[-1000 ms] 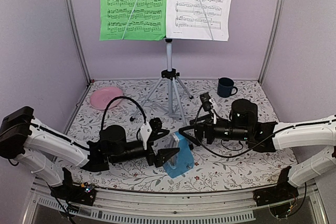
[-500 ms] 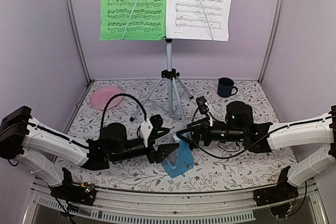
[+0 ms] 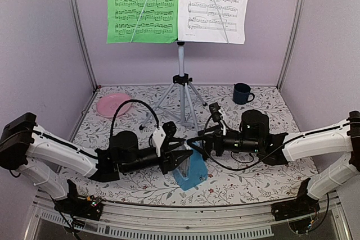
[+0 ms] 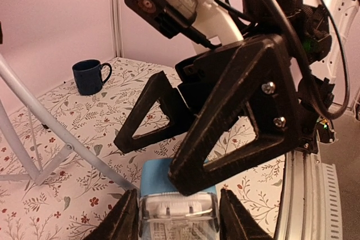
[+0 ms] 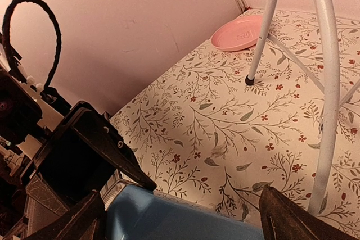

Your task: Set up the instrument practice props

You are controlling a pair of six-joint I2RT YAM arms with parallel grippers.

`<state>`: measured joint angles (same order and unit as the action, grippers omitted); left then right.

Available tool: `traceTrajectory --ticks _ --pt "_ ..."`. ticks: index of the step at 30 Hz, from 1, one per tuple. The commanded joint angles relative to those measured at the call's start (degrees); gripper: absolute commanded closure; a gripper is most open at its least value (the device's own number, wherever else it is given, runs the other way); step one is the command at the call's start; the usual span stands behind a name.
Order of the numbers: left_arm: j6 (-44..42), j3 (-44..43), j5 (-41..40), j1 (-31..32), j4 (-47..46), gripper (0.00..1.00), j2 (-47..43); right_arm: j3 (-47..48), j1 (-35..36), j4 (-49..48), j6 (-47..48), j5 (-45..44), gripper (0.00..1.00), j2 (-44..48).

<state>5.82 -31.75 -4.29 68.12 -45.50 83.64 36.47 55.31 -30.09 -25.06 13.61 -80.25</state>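
The pale grey music stand on its silver tripod stands at the back middle and holds a green page and a white page. The light-blue metronome sits tilted at the front middle. My left gripper is shut on it; in the left wrist view its fingers press both sides of the metronome. My right gripper is open. Its jaws straddle the metronome's blue top, and one fingertip rests on it.
A dark blue mug stands at the back right and a pink plate at the back left. The tripod legs spread just behind both grippers. Purple walls close in the floral table.
My right gripper has moved left and closed in over the metronome. My left gripper has stayed on the metronome, which has shifted slightly and tilted.
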Motion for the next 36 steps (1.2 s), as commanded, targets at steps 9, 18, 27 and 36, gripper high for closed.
traceTrajectory --ticks 9,18,27,36 --pt "-1.9 5.1 3.2 0.0 -1.6 0.67 -0.1 -5.2 -0.2 5.0 3.7 -4.3 0.06 -5.4" --pt "-3.6 8.8 4.5 0.0 -6.1 0.68 -1.4 -7.5 -0.2 4.6 5.0 -6.6 0.07 -7.6" --pt "-5.7 11.5 4.6 0.4 -10.5 0.70 -1.7 -7.6 -0.2 5.5 5.3 -7.2 0.08 -8.1" --pt "-7.4 8.9 4.5 0.6 -11.9 0.71 1.7 -5.6 -0.2 6.2 5.0 -0.4 0.04 -4.6"
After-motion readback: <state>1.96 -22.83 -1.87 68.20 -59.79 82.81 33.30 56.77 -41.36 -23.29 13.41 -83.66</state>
